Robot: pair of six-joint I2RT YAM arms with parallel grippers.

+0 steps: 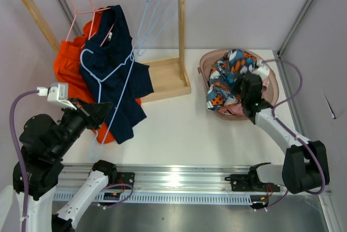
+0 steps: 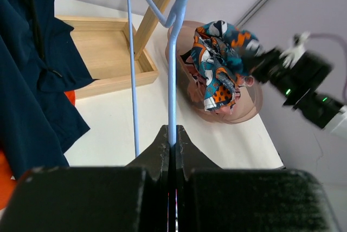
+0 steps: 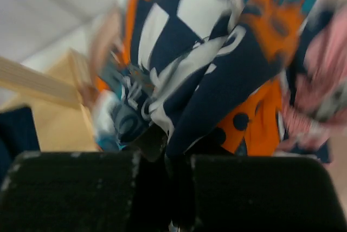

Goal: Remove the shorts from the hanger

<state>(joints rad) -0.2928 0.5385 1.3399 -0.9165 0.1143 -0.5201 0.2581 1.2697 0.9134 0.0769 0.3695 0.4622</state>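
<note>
At lower centre, the left gripper (image 2: 172, 146) is clamped closed on the thin blue hanger (image 2: 173, 80). The navy shorts (image 1: 116, 47) hang at upper left. The right gripper (image 3: 165, 161) pinches the printed shorts (image 3: 217, 42) over the basket (image 1: 201, 61). The wire may slip out, or snag the navy cloth.

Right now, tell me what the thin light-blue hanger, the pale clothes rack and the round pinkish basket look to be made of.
The thin light-blue hanger, clamped in the left gripper: probably coated wire, since it is a slim, smooth, uniform rod. The pale clothes rack: bare-looking wood, matte light tan with faint grain. The round pinkish basket: likely plastic, as its wall looks smooth and seems translucent.
</note>
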